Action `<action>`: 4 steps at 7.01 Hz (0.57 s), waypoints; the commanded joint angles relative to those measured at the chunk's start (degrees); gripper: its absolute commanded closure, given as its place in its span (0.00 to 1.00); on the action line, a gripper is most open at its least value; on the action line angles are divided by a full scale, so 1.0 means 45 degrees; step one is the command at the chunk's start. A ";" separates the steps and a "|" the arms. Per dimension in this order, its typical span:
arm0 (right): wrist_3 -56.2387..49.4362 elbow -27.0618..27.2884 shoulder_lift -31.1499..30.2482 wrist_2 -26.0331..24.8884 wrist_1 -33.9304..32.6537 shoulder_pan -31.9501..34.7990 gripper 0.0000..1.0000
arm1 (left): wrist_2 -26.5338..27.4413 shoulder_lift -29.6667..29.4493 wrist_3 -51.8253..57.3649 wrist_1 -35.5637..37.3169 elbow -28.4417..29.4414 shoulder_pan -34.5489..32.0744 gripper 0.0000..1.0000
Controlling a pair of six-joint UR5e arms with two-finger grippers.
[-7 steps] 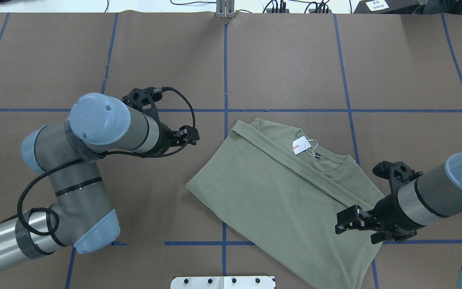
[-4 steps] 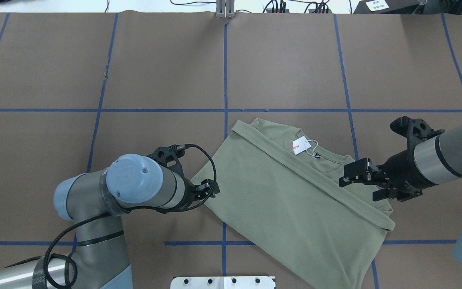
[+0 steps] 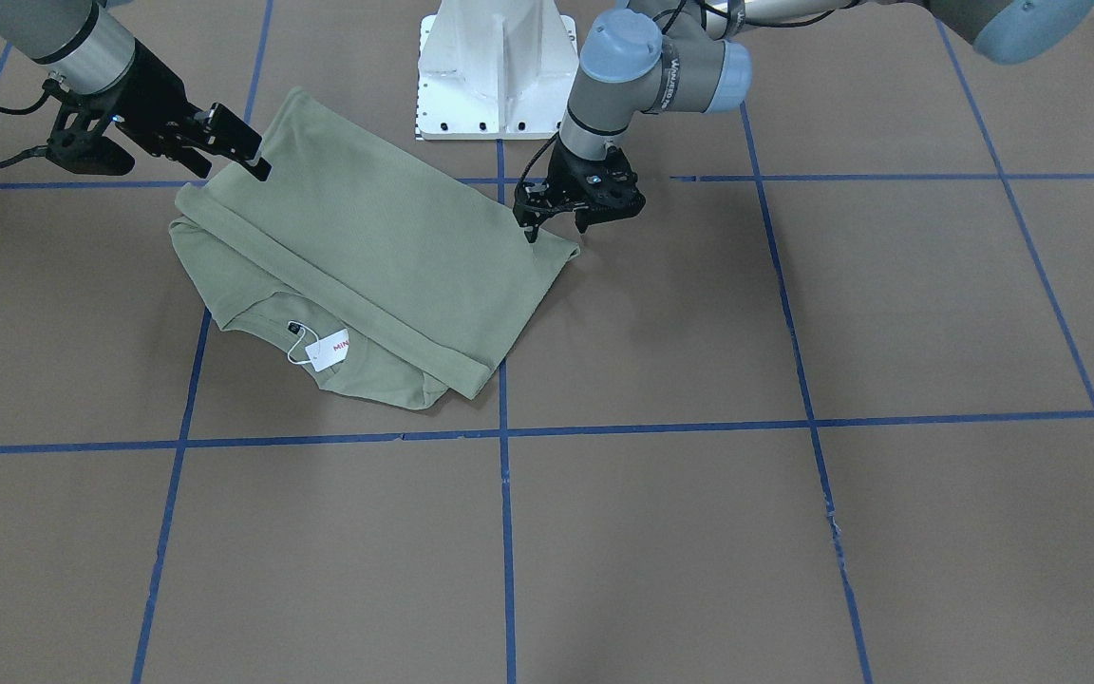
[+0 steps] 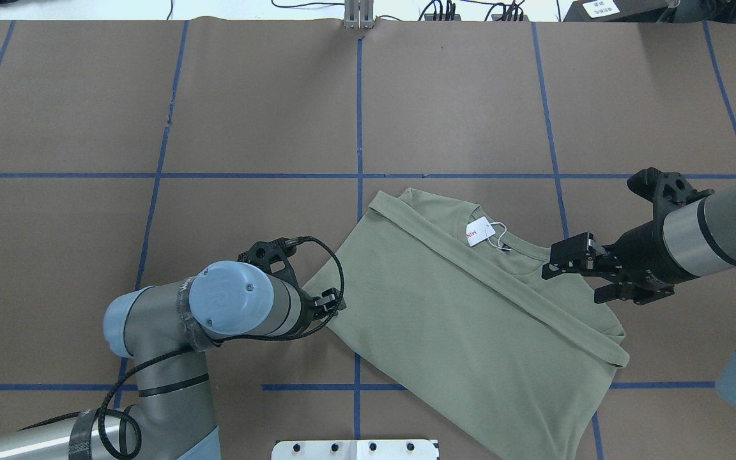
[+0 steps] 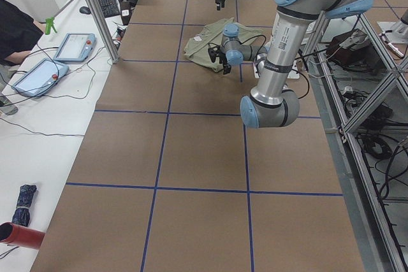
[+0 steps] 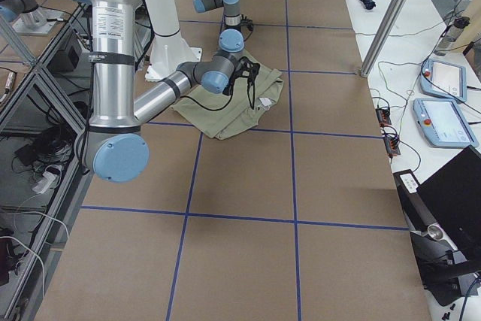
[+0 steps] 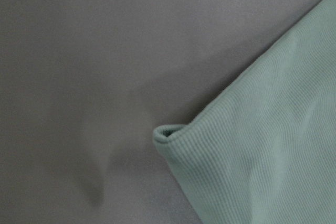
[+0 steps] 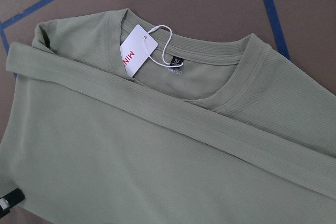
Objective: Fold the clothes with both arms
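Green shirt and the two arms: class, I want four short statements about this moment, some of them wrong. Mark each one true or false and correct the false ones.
1. The shirt lies folded on the table with a white hang tag at its neck. True.
2. The lettering on the hang tag is blue. False: it is red.
3. The left gripper is at a corner of the shirt. True.
4. The right gripper has its fingers shut on the hang tag. False: its fingers are open, near the collar and clear of the tag.
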 commanded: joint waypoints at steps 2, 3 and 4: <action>0.0000 -0.0175 0.0009 -0.0036 0.0000 0.0004 0.00 | 0.0054 -0.0019 0.0132 -0.0180 0.0004 -0.0066 1.00; 0.0000 -0.0156 0.0009 -0.0037 0.0000 0.0062 0.00 | -0.0043 -0.0077 0.0597 -0.0142 -0.0035 -0.0356 1.00; 0.0000 -0.0156 0.0009 -0.0037 0.0000 0.0062 0.00 | -0.0063 -0.0077 0.0718 -0.0103 -0.0016 -0.0862 1.00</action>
